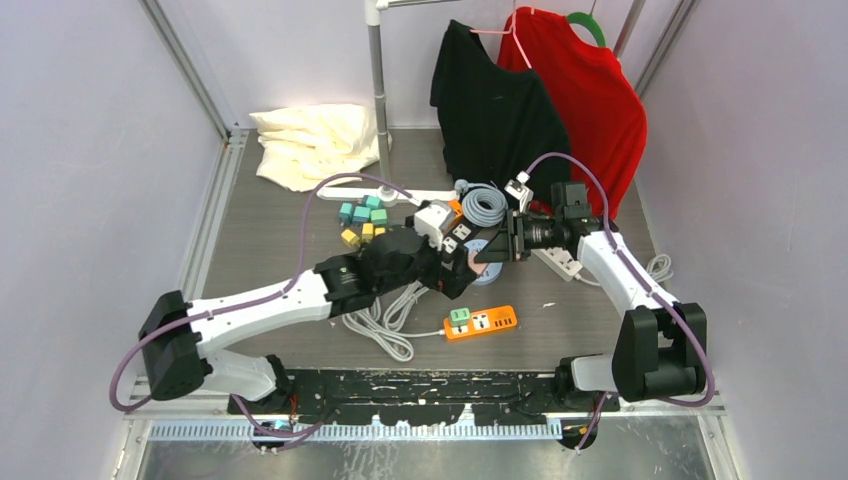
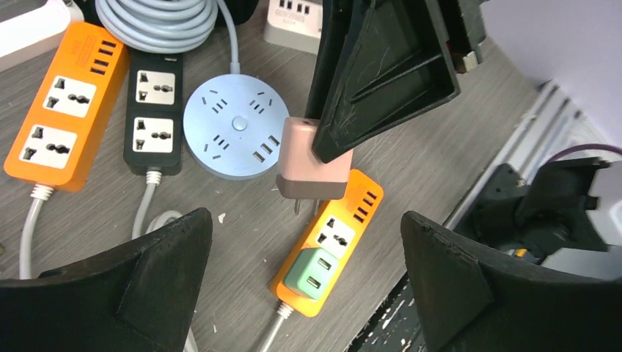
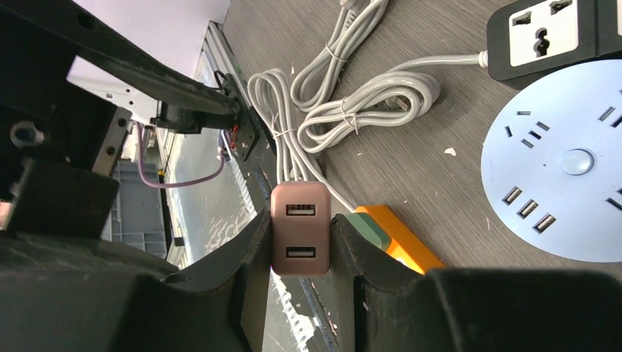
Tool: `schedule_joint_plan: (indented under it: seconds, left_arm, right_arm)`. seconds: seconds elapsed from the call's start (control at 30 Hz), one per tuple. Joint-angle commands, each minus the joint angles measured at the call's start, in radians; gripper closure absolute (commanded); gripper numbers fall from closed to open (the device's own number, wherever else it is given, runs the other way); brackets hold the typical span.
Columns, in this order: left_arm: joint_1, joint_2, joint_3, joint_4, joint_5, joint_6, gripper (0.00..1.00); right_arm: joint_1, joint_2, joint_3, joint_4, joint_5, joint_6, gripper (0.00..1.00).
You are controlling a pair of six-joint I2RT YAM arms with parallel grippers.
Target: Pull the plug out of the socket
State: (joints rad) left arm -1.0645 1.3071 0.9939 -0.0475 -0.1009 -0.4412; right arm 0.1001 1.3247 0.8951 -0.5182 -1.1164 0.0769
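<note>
- The right gripper [image 3: 301, 229] is clenched on the pink plug [image 2: 314, 158], one finger on each flat side. This leaves the USB face turned to its wrist camera and the prongs pointing down, free of the fingers.
- The plug hangs in the air between those fingers, clear of every socket. Its bare prongs sit high above the table and seem to touch nothing.
- Judging by that gap, the pull looks done. A side grip like this lets the prongs slide straight out.
- The left gripper [image 2: 303, 227] is released, jaws spread wide, grasping nothing. It hovers high over the table, with the plug just ahead of its fingers. That pose cannot brace a strip against a pull, as its tips are clear of the counter [image 2: 411, 147].
- A green plug [image 2: 312, 273] sits seated in the orange strip's end socket, far below the left gripper's fingers.
</note>
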Motion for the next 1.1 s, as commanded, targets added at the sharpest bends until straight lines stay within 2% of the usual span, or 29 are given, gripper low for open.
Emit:
schedule_joint_plan:
  seconds: [0.0, 0.27, 0.47, 0.67, 0.8, 0.83, 0.9, 0.97, 1.0, 1.03, 1.07]
  left_arm:
    - [-0.071, 0.082, 0.120, -0.132, -0.184, 0.055, 0.02]
    - [-0.094, 0.237, 0.251, -0.187, -0.278, 0.144, 0.06]
    - [-0.094, 0.308, 0.313, -0.186, -0.262, 0.129, 0.12]
    - [-0.095, 0.338, 0.348, -0.196, -0.290, 0.128, 0.36]
    - [-0.094, 0.339, 0.351, -0.210, -0.315, 0.128, 0.69]
    - [-0.094, 0.337, 0.349, -0.211, -0.320, 0.131, 0.81]
    - [-0.094, 0.327, 0.337, -0.216, -0.324, 0.140, 0.98]
    - [-0.095, 0.306, 0.308, -0.217, -0.331, 0.140, 1.00]
    - [-0.094, 0.289, 0.287, -0.215, -0.333, 0.138, 1.00]
    - [-0.092, 0.267, 0.257, -0.212, -0.336, 0.131, 1.00]
    - [-0.089, 0.246, 0.224, -0.206, -0.335, 0.122, 1.00]
  right_arm:
    - [0.011, -0.007, 0.016, 0.046, -0.016, 0.045, 0.91]
    - [0.016, -0.010, 0.015, 0.054, -0.029, 0.061, 0.90]
    - [0.019, -0.008, 0.015, 0.056, -0.029, 0.063, 0.90]
    - [0.022, -0.007, 0.015, 0.056, -0.027, 0.062, 0.90]
    - [0.025, -0.007, 0.014, 0.056, -0.028, 0.062, 0.85]
    - [0.026, -0.008, 0.014, 0.057, -0.029, 0.063, 0.83]
    - [0.024, -0.009, 0.014, 0.054, -0.040, 0.057, 0.72]
    - [0.025, -0.018, 0.013, 0.055, -0.046, 0.045, 0.54]
    - [0.026, -0.025, 0.014, 0.053, -0.046, 0.033, 0.38]
    - [0.024, -0.036, 0.017, 0.049, -0.043, 0.019, 0.06]
    - [0.023, -0.045, 0.022, 0.040, -0.036, 0.001, 0.00]
